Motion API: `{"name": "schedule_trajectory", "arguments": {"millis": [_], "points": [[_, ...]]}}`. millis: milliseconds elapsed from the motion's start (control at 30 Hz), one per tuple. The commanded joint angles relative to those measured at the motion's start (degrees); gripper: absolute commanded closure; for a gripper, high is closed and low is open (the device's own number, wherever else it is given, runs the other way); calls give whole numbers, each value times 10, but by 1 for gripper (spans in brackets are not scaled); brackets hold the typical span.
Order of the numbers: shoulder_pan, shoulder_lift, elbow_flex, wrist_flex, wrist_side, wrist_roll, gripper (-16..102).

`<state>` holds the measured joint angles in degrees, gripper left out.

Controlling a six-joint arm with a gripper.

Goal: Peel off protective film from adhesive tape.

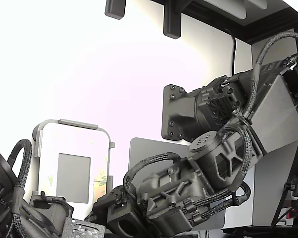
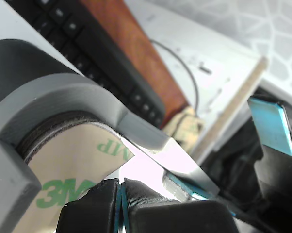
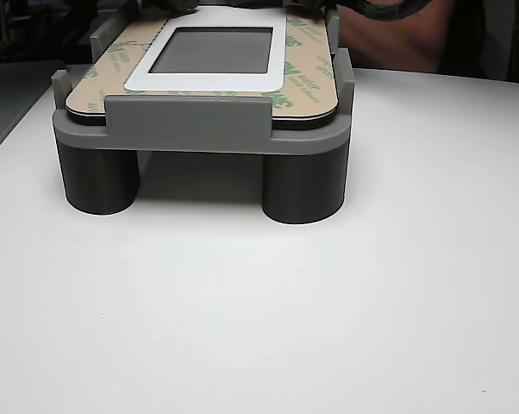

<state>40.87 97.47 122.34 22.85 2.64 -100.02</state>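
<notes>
Tearing or slipping looks the main risk: pinched on too thin a lip of the protective film (image 2: 83, 170), with a pull too steep or too quick, and likely to snap the strip or let it slide free, leaving the rest stuck down. Fingers (image 2: 95, 206) pressed together in the wrist view, two black pads with blue faces meeting edge to edge right at the curled, 3M-printed edge of the film; touching it there, though whether truly gripping it or only butted against it hard to tell from this angle. Film lying across the part held in the grey fixture (image 3: 190, 121), lifted a little at the corner near the pads and flat elsewhere, framing the white panel (image 3: 209, 53) in the other view. Fixture standing on round legs on the white worktop (image 3: 259, 310). Behind, in the wrist view, a dark keyboard (image 2: 102, 63), well apart from the work.
</notes>
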Motion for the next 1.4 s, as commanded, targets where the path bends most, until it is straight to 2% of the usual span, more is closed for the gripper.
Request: {"name": "schedule_trajectory", "arguments": {"millis": [0, 1367], "points": [[-9, 18, -10, -4, -1, -2, 96], [-16, 40, 7, -3, -4, -2, 96]]}}
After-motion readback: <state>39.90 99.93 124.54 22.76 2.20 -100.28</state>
